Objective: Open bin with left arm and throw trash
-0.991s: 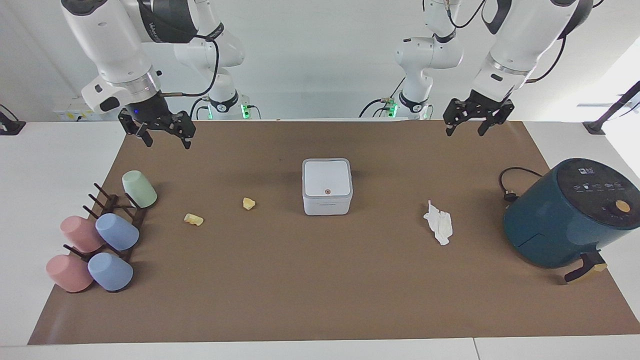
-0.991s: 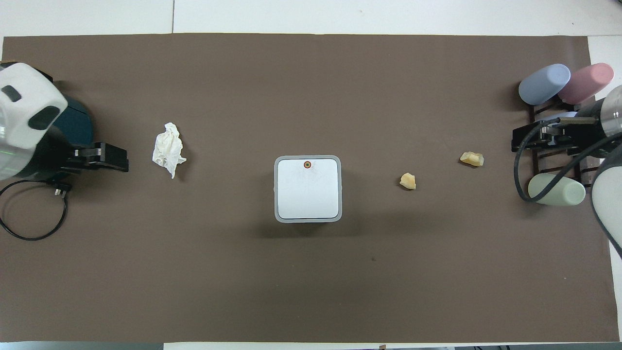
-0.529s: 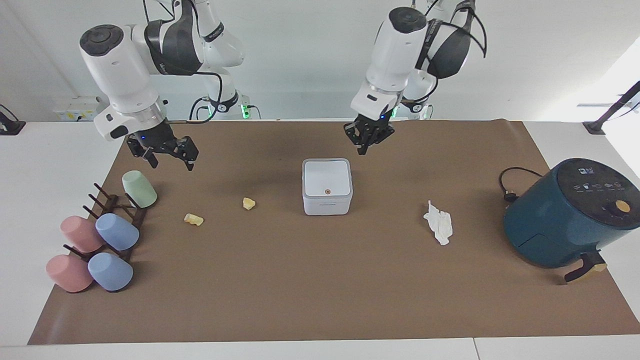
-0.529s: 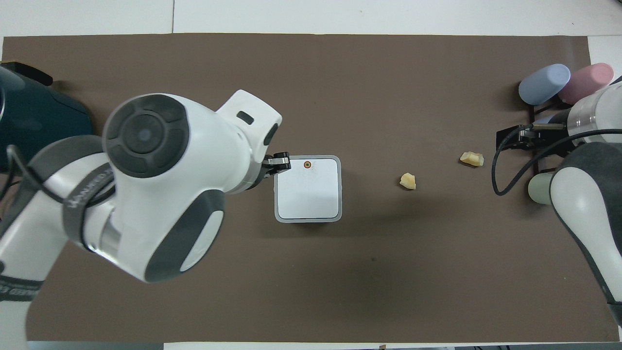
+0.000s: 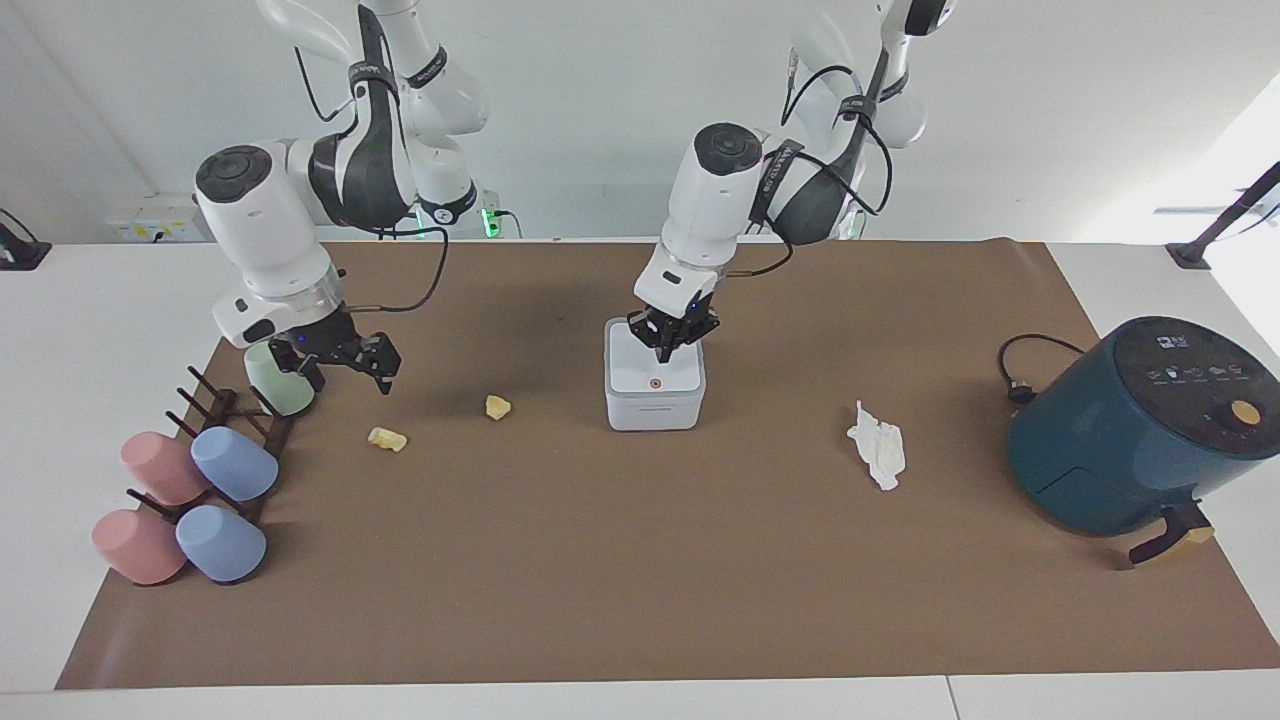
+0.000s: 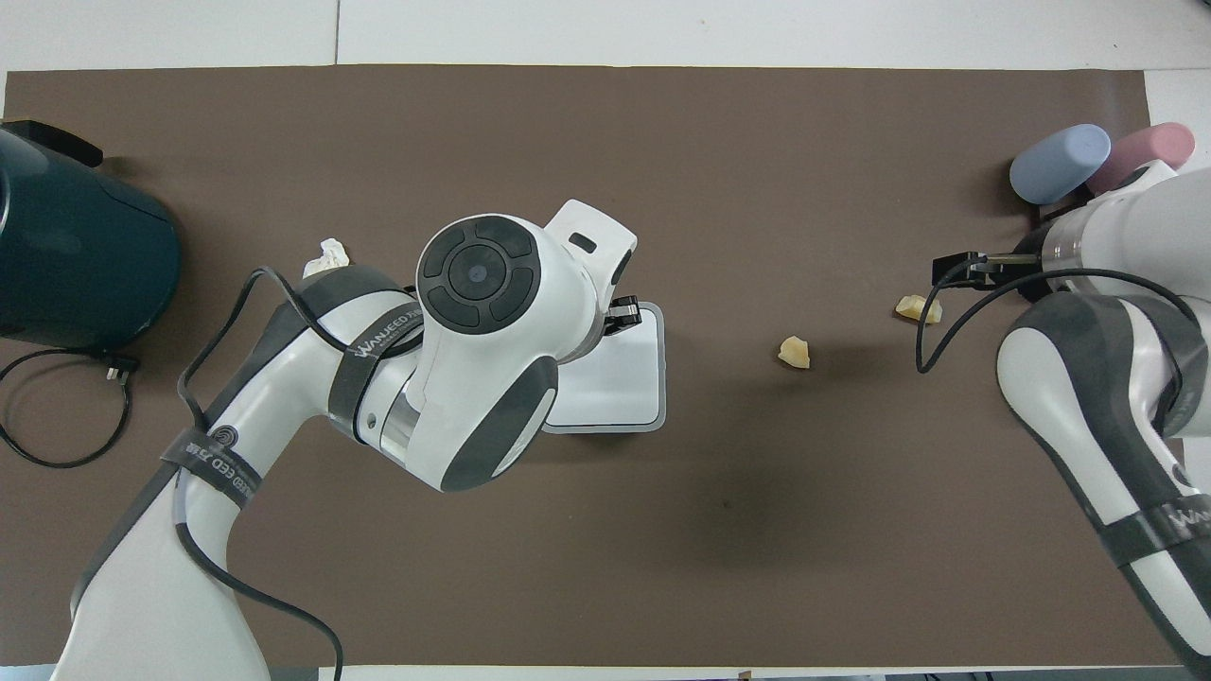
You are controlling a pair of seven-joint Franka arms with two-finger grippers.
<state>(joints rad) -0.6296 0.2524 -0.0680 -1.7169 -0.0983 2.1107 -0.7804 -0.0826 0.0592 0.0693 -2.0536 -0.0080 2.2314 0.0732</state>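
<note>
The bin (image 5: 655,373) sits at frame centre on the surface, lid down; the left gripper (image 5: 669,338), jaws clenched, hangs over the lid, the button (image 5: 655,383) just below it; the right gripper (image 5: 340,360), jaws released, hovers above the nearest yellow lump (image 5: 387,439).

Two glossy white arms with dark grey joint caps, black cables, "WANJEED" lettering, and black end effectors.
</note>
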